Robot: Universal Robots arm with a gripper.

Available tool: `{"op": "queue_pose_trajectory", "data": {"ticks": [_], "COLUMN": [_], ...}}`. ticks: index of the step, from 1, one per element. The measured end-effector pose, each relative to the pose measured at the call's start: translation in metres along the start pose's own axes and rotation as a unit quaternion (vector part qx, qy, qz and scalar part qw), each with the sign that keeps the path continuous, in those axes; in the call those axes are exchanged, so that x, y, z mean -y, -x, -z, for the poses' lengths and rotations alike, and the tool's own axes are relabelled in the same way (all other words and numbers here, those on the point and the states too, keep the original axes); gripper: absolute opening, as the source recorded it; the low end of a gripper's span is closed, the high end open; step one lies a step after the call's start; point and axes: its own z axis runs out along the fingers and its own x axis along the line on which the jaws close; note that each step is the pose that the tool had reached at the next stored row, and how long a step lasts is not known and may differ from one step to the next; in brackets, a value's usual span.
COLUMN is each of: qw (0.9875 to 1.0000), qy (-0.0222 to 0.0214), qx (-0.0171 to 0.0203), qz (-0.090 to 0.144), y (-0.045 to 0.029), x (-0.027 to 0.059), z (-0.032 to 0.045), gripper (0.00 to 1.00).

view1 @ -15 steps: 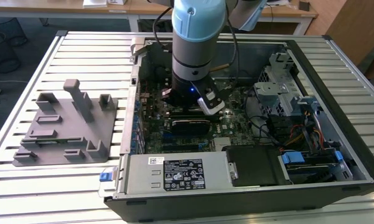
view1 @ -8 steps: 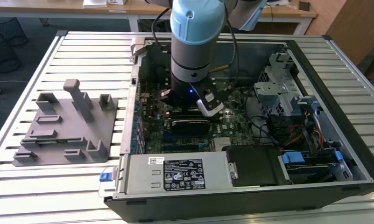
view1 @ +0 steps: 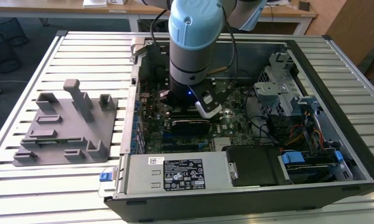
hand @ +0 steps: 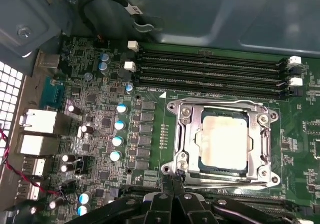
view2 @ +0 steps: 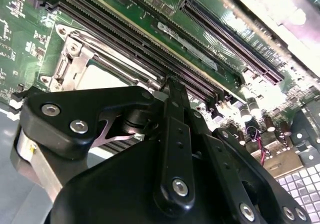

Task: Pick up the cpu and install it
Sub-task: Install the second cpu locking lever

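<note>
My arm stands upright inside the open black computer case (view1: 249, 186), black claw (hand: 172, 184) lowered over the green motherboard (hand: 150, 134), fingertips pressed together, holding nothing. The square silver-grey cpu (hand: 222, 139) lies seated in its metal-framed socket (hand: 182, 134), just beside my fingertips.

The setting is a robotics lab or test workshop. An open desktop computer case (view1: 249, 116) lies on its side on a slatted aluminium-profile table (view1: 81, 56), the kind used for machine fixtures. Beside the case, toward the exterior view's left, sits 1 grey moulded fixture (view1: 65, 126) with upright posts and slots. A robot arm (view1: 193, 42) with a pale blue joint cover reaches into the case. Behind the table stand pale desks (view1: 112, 9) with papers, a wire waste basket (view1: 3, 28) and a wooden cabinet (view1: 355, 23).
</note>
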Motion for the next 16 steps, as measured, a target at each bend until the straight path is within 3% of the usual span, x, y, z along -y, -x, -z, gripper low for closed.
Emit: {"op": "queue_pose_trajectory", "data": {"ticks": [3,8,16], "qw": [1.0000,0.9998,0.9998], "qy": [0.0041,0.0174,0.0190], "qx": [0.0001,0.0013,0.0017], "qz": [0.000,0.000,0.000], "y": [-0.0015,-0.0022,-0.0020], "x": [0.0006,0.0006,0.0000], "z": [-0.0022,-0.0030,-0.0015], "gripper": [0.11,0.11,0.11]}}
